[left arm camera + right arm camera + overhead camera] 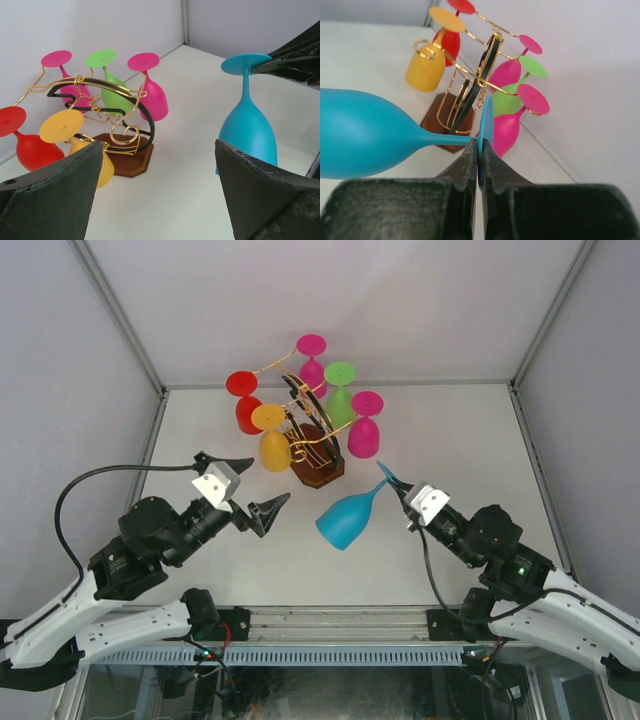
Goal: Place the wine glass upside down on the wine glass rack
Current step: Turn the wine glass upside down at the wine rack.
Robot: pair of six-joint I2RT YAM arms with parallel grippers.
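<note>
The white tabletop (450, 430) fills the middle of the overhead view, with the left arm (150, 535) reaching in from the lower left and the right arm (500, 545) from the lower right. The rack (312, 440), gold wire around a black loop on a dark brown wooden base, stands just above the centre of the frame. Five glasses hang on it upside down by their feet: a red glass (248, 415) and a yellow glass (274, 450) on its left side, a green glass (340, 405) and two pink glasses, one at the top (312, 370) and one at the right (363, 437). The blue wine glass (345, 520) is off the rack, just below and to the right of its base, near the centre of the frame. It is tilted, with its foot up and to the right and its bowl down and to the left. Its rim is clear of the tabletop. The right claw (388, 476) is pinched tight on the thin edge of the blue foot, as the right wrist view shows edge-on. The left claw (270, 478) is spread wide and holds nothing. It sits left of the blue wine glass and below the yellow glass, apart from both.
</note>
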